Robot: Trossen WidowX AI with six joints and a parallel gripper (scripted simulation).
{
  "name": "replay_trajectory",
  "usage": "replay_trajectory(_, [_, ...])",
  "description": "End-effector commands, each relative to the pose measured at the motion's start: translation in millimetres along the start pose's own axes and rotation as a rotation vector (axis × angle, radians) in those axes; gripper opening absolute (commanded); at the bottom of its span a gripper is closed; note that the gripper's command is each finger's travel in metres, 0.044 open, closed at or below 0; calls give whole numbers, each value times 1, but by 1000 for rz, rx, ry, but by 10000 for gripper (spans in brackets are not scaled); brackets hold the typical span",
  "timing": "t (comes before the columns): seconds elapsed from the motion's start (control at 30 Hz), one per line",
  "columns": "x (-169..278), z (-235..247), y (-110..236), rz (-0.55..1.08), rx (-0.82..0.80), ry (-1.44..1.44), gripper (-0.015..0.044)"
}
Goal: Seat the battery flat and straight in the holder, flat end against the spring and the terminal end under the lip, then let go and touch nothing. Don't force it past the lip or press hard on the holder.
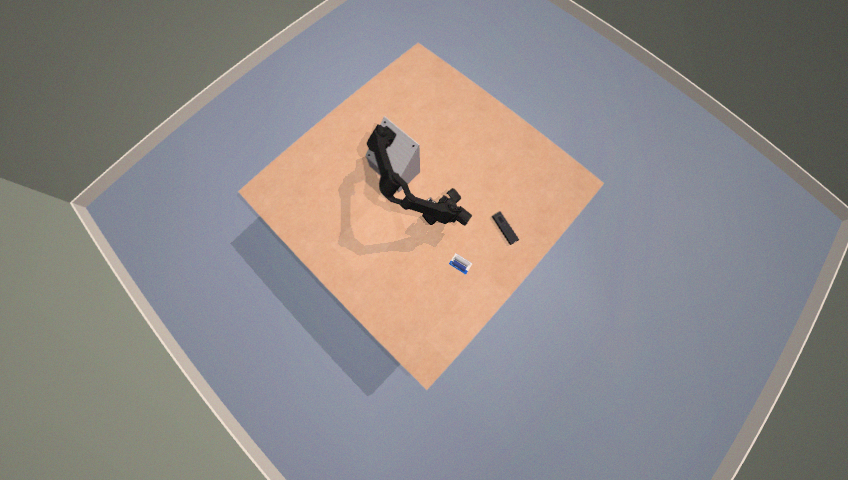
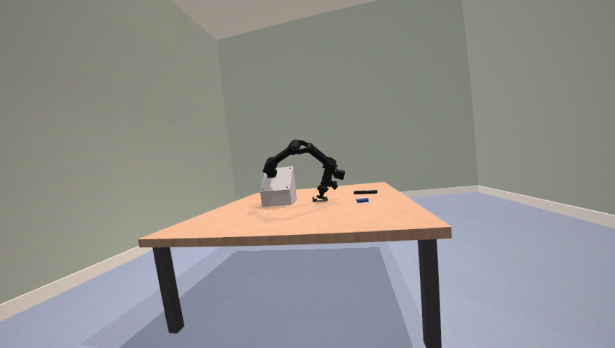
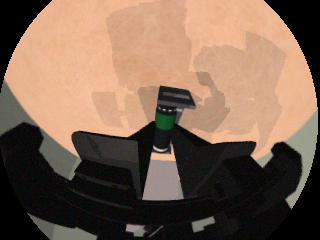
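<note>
From the top view, the arm [image 1: 410,190] reaches out from its grey base block [image 1: 405,155] across the wooden table [image 1: 333,267], the wrist bending down toward the table's right half. The gripper [image 1: 437,221] hides under the wrist body here, so its fingers don't show. Off to its right lies a long black bar [image 1: 505,227], flat on the wood. Below that, well apart from the gripper, sits a small blue and white piece [image 1: 460,263], which isn't the holder.

Over to the exterior view: the arm [image 2: 302,151] arches up and drops steeply, and the gripper [image 2: 320,198] is right down near the table [image 2: 302,224], with a speck of green at its tip. The blue piece [image 2: 362,199] sits to its right, clearly apart, and the black bar [image 2: 365,191] lies just behind that.

Now the wrist view, and here's the clear look: the gripper [image 3: 163,143] is nearly closed, clamped on the battery [image 3: 166,123], a slim cylinder with a green band and a grey body running back between the dark fingers. The dark flat piece at its far end is the end of the holder. The holder lies beneath it, on the wood.
</note>
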State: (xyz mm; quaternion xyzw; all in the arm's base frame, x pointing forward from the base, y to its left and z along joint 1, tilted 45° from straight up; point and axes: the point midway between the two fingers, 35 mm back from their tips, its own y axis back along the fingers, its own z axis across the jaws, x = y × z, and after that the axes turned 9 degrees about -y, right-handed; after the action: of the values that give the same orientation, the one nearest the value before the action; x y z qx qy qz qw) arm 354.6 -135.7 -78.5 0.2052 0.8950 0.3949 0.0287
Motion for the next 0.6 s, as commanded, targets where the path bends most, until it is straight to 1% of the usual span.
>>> replay_trajectory(0.0, [-4, 3, -1, -30, -15, -8, 65])
replay_trajectory(0.57, [-3, 2, -5, -89, -30, -4, 65])
